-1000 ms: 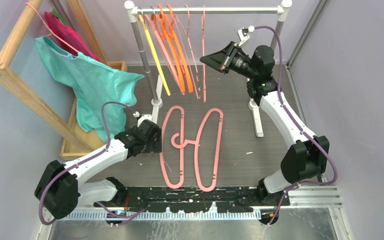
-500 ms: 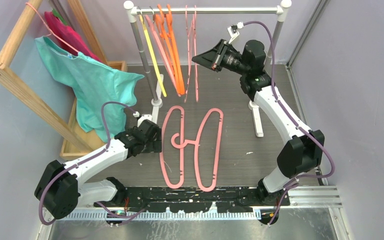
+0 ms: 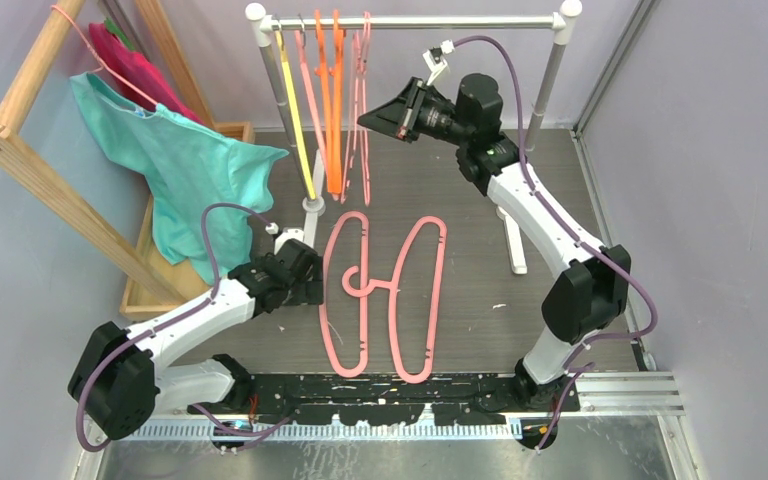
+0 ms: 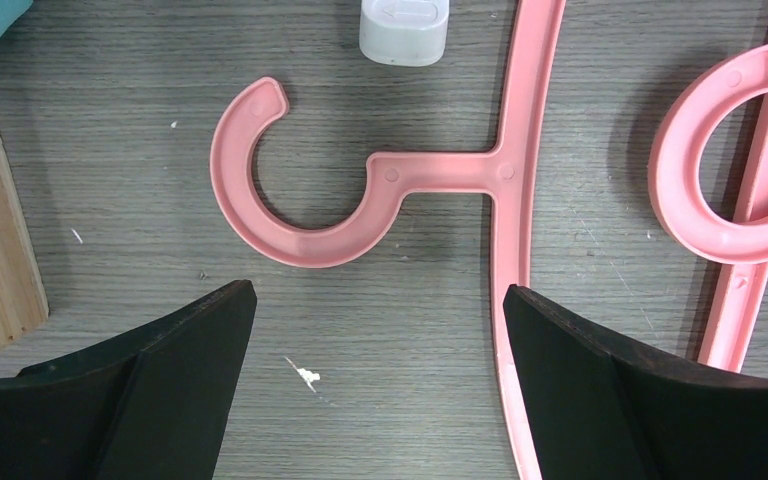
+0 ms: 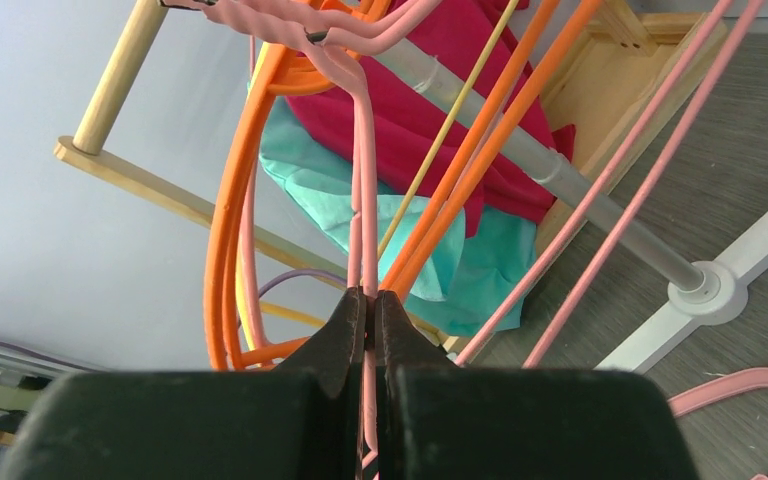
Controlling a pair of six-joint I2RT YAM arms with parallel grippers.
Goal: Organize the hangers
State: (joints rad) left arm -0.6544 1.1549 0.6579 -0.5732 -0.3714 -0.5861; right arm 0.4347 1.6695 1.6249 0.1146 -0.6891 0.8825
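Several hangers hang on the metal rail: one yellow hanger, orange hangers and pink hangers. My right gripper is raised beside them and is shut on the rightmost pink hanger. Two more pink hangers lie flat on the table with the right one's hook over the left one's bar. My left gripper is open just above the table, straddling the hook and bar of the left floor hanger.
A wooden frame at the left carries a teal garment and a magenta one on a pink hanger. A wooden tray lies under it. The rack's white feet stand on the table.
My right gripper has moved left along the rail with the pink hanger, pushing the hanging hangers closer together. The left arm has not moved.
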